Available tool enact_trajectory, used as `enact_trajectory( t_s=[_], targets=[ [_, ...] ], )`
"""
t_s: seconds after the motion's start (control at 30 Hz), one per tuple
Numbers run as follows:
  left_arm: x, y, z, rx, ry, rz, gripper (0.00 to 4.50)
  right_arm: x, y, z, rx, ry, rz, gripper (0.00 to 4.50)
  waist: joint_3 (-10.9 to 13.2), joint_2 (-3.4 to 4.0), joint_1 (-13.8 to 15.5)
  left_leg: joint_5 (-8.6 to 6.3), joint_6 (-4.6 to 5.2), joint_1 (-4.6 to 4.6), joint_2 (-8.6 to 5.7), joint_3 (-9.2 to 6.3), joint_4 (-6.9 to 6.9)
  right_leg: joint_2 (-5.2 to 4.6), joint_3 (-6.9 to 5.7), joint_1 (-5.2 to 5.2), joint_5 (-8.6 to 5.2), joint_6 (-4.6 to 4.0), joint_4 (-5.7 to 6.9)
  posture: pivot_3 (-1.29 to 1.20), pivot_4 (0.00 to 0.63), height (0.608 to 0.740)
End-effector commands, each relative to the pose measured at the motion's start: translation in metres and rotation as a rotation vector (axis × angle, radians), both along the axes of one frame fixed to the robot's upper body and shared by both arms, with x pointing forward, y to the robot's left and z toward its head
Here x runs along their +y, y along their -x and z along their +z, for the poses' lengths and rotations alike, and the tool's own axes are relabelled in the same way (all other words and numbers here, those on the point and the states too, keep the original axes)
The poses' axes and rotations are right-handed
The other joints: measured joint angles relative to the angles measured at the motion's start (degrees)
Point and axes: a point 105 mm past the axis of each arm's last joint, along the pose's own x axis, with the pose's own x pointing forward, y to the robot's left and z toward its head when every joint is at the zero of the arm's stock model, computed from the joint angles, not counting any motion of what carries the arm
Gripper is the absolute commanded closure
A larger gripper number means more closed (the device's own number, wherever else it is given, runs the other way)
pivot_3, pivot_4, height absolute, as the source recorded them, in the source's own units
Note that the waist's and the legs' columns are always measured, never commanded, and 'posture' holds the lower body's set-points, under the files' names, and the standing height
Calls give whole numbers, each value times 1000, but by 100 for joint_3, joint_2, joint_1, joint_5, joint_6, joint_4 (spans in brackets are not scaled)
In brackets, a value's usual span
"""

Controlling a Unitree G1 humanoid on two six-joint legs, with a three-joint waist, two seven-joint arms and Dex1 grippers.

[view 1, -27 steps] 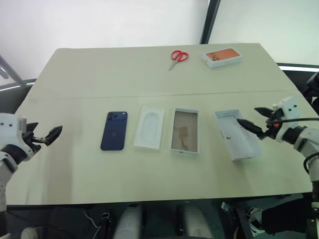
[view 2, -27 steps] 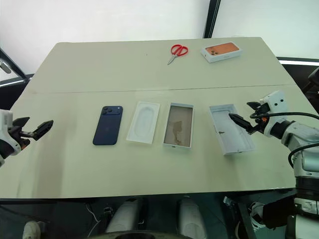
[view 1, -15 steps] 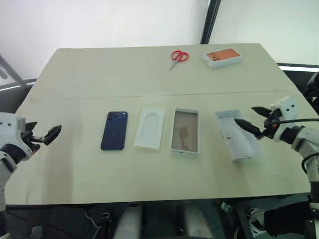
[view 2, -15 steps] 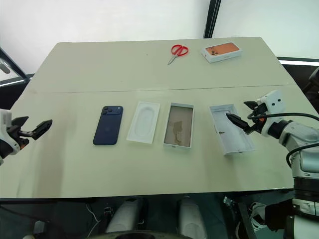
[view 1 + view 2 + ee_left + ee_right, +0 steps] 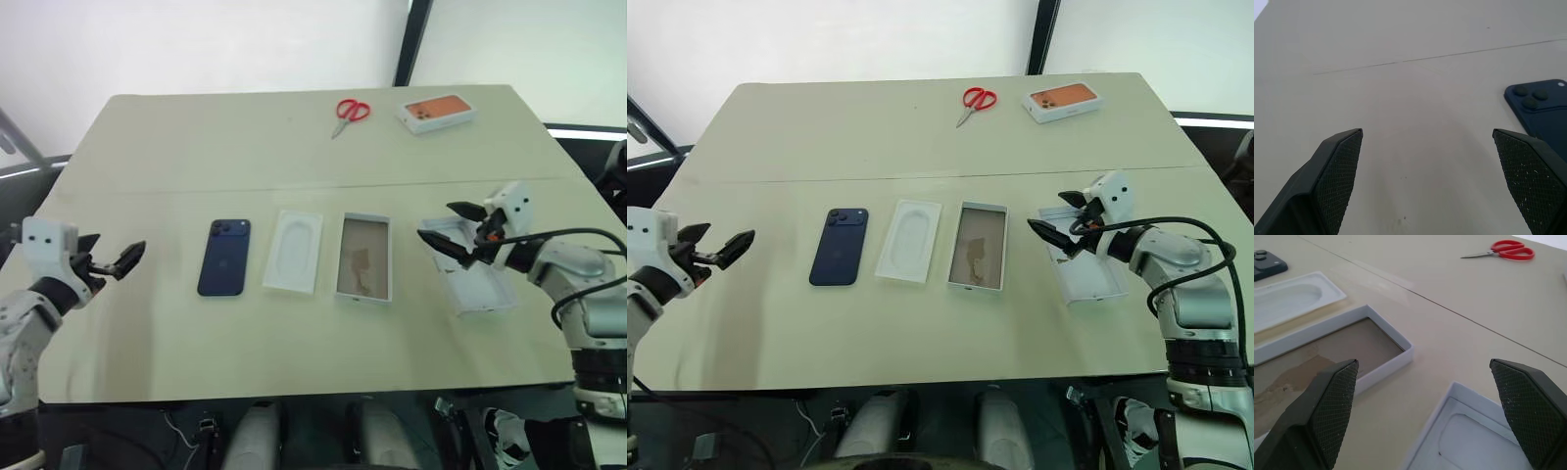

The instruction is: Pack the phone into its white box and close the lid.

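A: White cardboard near the right gripper (image 5: 454,235): the lid (image 5: 480,284), an oblong all-white tray, open side up. Jaws wide, empty, hovering over its far end.

B: Risk?

A: A low sweep could knock the lid, or the white box (image 5: 363,258) with its brown floor, just beside it.

B: The phone (image 5: 225,257)?

A: Slim navy slab, flat, camera end away, well apart from that gripper. 1 white moulded insert (image 5: 294,252) sits between phone and box. Left gripper (image 5: 116,264), also wide and empty, is near the phone's outer side, not touching.
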Motion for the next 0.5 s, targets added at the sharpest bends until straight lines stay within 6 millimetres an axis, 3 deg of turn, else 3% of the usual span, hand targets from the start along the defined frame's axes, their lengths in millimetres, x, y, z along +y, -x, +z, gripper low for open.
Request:
enact_trajectory(
  t_s=[0.03, 0.13, 0.33, 0.5],
  targets=[
    [-21, -1, 13, -51, 12, -49, 35, 16, -1, 15, -55, 20, 55, 0, 0, 0, 6, 0, 0, 0, 0, -1, 0, 0, 0, 1, 0, 0, 0, 0, 150, 740],
    [-52, -10, 16, -49, 37, -150, 35, 31, 5, 21, -68, 12, 104, 0, 0, 0, 16, 0, 0, -1, -1, -2, 2, -1, 1, 1, 0, 0, 0, 0, 150, 740],
    [-117, -29, 19, -2, 117, -296, 35, 63, 23, 11, -65, 56, 204, 0, -1, -2, 15, -1, 1, -4, -4, -4, 8, 1, -4, 3, 0, 1, 0, 0, 150, 740],
    [-159, -48, 12, 144, 207, -278, 35, 83, 29, 17, -99, 57, 245, 0, -1, -3, 10, -1, 1, -4, -6, -5, 14, 5, -4, 3, 0, 2, 6, 0, 150, 740]
  ],
)
